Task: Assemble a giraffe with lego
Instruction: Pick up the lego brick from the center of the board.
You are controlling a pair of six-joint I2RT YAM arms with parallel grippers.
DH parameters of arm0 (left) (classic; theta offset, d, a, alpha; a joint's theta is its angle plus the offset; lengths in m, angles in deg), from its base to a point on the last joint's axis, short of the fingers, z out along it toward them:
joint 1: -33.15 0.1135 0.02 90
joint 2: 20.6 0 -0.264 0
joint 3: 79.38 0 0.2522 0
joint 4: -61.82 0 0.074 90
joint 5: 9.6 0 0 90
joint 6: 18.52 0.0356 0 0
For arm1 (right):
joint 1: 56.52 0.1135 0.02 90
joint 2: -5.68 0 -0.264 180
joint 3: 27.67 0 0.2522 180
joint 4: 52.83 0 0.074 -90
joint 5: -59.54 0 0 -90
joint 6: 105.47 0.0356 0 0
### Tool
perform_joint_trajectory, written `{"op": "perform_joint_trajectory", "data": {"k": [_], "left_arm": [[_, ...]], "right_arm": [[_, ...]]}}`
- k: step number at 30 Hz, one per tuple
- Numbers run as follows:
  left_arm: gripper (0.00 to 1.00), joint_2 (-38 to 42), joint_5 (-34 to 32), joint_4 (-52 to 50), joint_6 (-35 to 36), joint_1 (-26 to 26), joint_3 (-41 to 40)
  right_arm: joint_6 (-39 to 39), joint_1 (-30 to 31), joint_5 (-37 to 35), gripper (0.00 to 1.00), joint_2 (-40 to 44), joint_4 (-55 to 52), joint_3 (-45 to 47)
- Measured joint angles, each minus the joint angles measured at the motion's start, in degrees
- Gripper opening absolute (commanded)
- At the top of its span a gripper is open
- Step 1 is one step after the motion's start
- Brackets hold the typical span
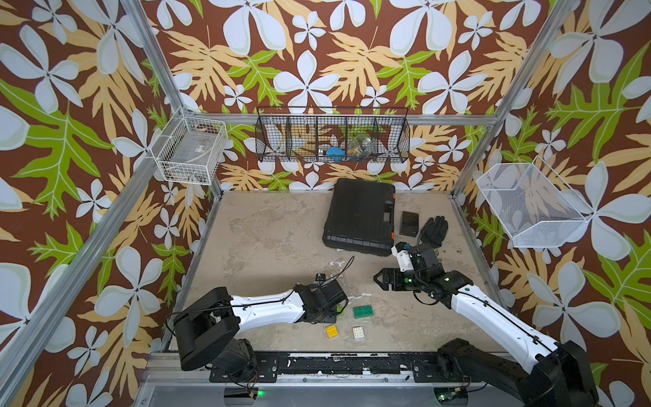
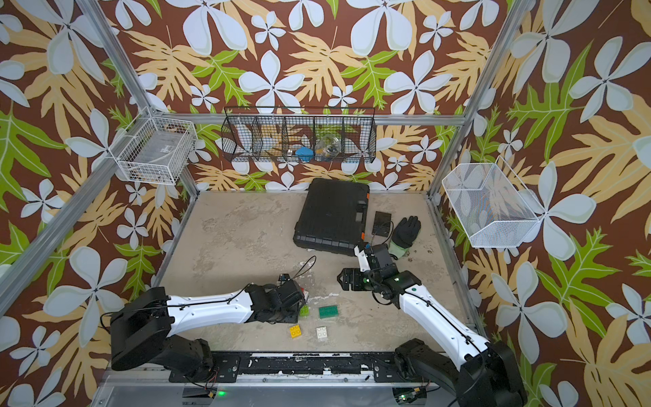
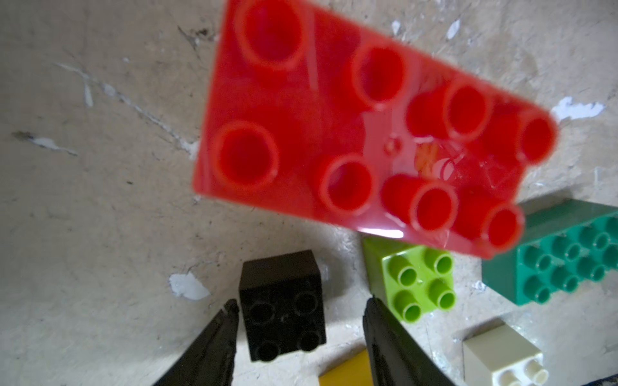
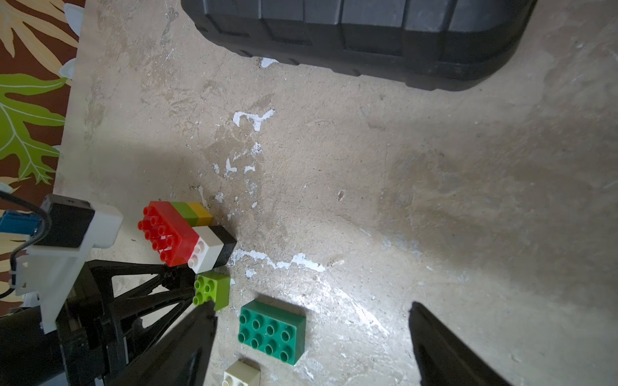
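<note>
I have the left gripper [image 3: 301,302] down at the table [image 1: 264,229], its jaws partly open and straddling the loose black brick [image 3: 282,307]. That brick sits studs-up near the table's front edge, the one along the arm bases. One finger looks to be touching a side face of it, and the other stands apart with a clear gap, so I judge nothing is gripped yet. The giraffe [image 4: 187,234] so far is a red body on two short legs, standing just beyond the black brick, a little further from that edge. To do this pick well I would centre the brick between the fingers before closing, or the touching finger will likely shove or twist it. I want the pads on the flat sides below the studs, then a straight lift, since the red body stands close and the lime green brick [image 3: 414,280] lies just beside the free finger. The right gripper [image 4: 311,304] hangs wide open and empty over the table right of its middle, well placed, I think, to steady the body for the press.
</note>
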Motion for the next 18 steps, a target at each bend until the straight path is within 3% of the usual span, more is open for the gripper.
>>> {"op": "perform_joint_trajectory", "data": {"k": [3, 14, 18], "left_arm": [[0.52, -0.39, -0.94, -0.26, -0.11, -0.07, 0.0], [0.37, -0.42, -2.38, -1.38, -0.2, -0.15, 0.33], [0.11, 1.44, -2.67, -3.3, -0.15, -0.15, 1.16]], "right_arm": [[0.0, 0.0, 0.13, 0.92, 0.0, 0.0, 0.0], [0.04, -0.42, 0.28, 0.92, 0.11, 0.0, 0.0], [0.09, -0.39, 0.57, 0.92, -0.04, 0.09, 0.24]]}}
